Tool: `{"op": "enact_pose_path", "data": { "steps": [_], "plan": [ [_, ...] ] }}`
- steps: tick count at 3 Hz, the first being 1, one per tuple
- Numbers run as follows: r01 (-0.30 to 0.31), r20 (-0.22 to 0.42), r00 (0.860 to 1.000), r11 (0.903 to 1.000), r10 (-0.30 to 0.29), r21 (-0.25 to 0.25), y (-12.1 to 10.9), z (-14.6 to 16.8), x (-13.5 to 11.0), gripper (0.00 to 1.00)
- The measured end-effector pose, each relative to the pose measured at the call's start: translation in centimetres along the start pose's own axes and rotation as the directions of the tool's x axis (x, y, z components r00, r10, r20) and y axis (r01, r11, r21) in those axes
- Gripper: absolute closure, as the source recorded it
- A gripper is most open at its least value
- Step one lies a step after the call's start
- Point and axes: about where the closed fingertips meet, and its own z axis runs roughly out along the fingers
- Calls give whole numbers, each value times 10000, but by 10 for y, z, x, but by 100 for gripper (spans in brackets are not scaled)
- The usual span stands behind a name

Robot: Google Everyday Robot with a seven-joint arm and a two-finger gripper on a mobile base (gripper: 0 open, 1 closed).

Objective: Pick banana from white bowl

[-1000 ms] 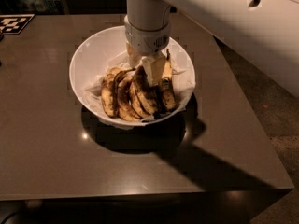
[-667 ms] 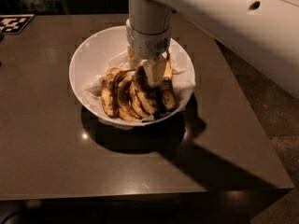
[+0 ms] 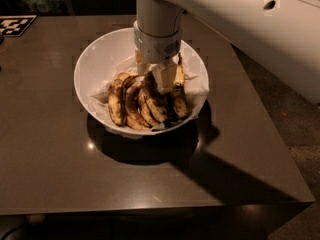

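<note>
The gripper [image 3: 163, 82] hangs straight down from the pale arm [image 3: 235, 14], which enters from the upper right of the frame. It sits inside the bowl [image 3: 95, 64], a little right of the bowl's centre, with its tip down among the fruit. Its lower part is pale cream against the dark peels. It is half open and not clenched on anything.

The banana [image 3: 179, 101] lies along the right side of the pile, running from a dark stem near the bowl's far rim toward the near rim, just beside the gripper and possibly touching it. Left of it, at least 4 brown bananas [image 3: 131, 106] lie side by side, curved and heavily blotched, filling the near half of the bowl. Crumpled white paper [image 3: 199, 88] shows under and around them.

The bowl stands on a dark brown table [image 3: 50, 154], in the middle of the frame. A black-and-white marker [image 3: 15, 25] lies on the table at the upper left.
</note>
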Motion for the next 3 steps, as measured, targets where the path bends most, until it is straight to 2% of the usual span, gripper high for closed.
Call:
{"op": "enact_pose_path", "data": {
  "steps": [1,3],
  "plan": [
    [-24,127,9999,10000,25,-41,-1,1,-2,56],
    [-78,230,9997,9999,80,-92,-2,2,-3,97]
  ]
}}
